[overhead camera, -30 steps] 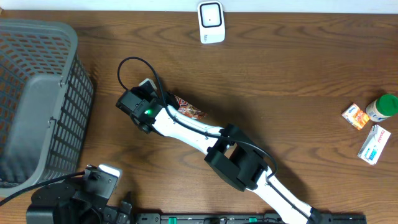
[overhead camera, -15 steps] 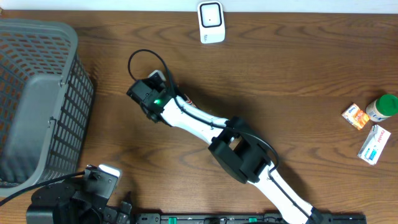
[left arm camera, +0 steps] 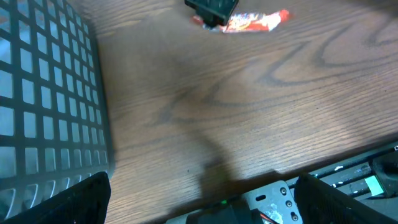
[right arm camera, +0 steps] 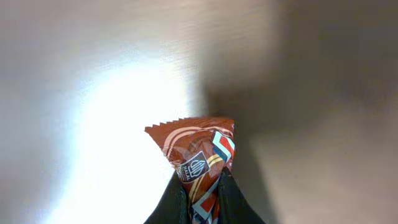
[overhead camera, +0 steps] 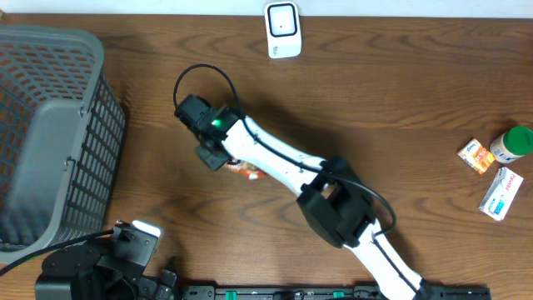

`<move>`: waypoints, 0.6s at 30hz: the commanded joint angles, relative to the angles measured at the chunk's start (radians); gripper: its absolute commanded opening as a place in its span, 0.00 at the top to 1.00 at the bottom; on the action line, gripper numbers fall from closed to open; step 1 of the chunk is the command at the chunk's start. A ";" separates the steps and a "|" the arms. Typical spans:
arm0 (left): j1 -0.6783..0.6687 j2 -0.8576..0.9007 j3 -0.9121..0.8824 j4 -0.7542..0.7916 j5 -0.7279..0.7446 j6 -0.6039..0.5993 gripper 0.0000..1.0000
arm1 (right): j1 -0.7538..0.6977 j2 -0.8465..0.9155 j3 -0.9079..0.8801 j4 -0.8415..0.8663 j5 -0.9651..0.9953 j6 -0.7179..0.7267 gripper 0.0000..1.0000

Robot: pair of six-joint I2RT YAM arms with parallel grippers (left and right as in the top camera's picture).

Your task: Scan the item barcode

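Observation:
The item is a red-brown snack packet (right arm camera: pixel 198 155) with a serrated end. My right gripper (right arm camera: pixel 202 200) is shut on it, and the black fingers (right arm camera: pixel 173 205) pinch its lower part. Overhead, the packet (overhead camera: pixel 247 172) sticks out beside the right gripper (overhead camera: pixel 215 157) at the table's left-middle. The left wrist view shows the packet (left arm camera: pixel 255 21) far off, over the wood. A white scanner (overhead camera: pixel 283 30) stands at the back edge. My left gripper (left arm camera: pixel 199 196) rests open and holds nothing at the front left. No barcode shows.
A grey mesh basket (overhead camera: pixel 50 133) fills the left side, and its wall (left arm camera: pixel 43 93) is close to the left gripper. At the far right lie a small orange box (overhead camera: pixel 475 156), a green-lidded bottle (overhead camera: pixel 512 143) and a white-blue box (overhead camera: pixel 500 193).
The right jaws have closed on the packet. The right wrist has turned and the packet has shifted a little toward the front. The left arm has not moved.

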State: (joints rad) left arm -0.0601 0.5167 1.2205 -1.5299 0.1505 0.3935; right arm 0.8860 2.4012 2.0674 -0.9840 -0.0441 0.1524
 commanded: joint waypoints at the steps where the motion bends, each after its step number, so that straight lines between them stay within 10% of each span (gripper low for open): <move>1: -0.003 -0.003 0.006 -0.003 -0.003 0.006 0.05 | -0.080 -0.073 0.008 -0.031 -0.645 -0.046 0.99; 4: -0.003 -0.003 0.006 -0.003 -0.003 0.006 0.05 | -0.144 -0.059 0.003 -0.049 -0.920 -0.046 0.72; 7: -0.003 -0.003 0.006 -0.003 -0.003 0.006 0.05 | -0.210 -0.042 -0.002 -0.059 -1.063 -0.045 0.01; 18: -0.003 -0.003 0.006 -0.003 -0.003 0.006 0.05 | -0.355 -0.037 -0.001 -0.184 -0.955 -0.086 0.01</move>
State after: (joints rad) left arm -0.0601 0.5167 1.2205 -1.5299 0.1505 0.3935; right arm 0.5152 2.3646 2.0670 -1.1336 -0.9726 0.1246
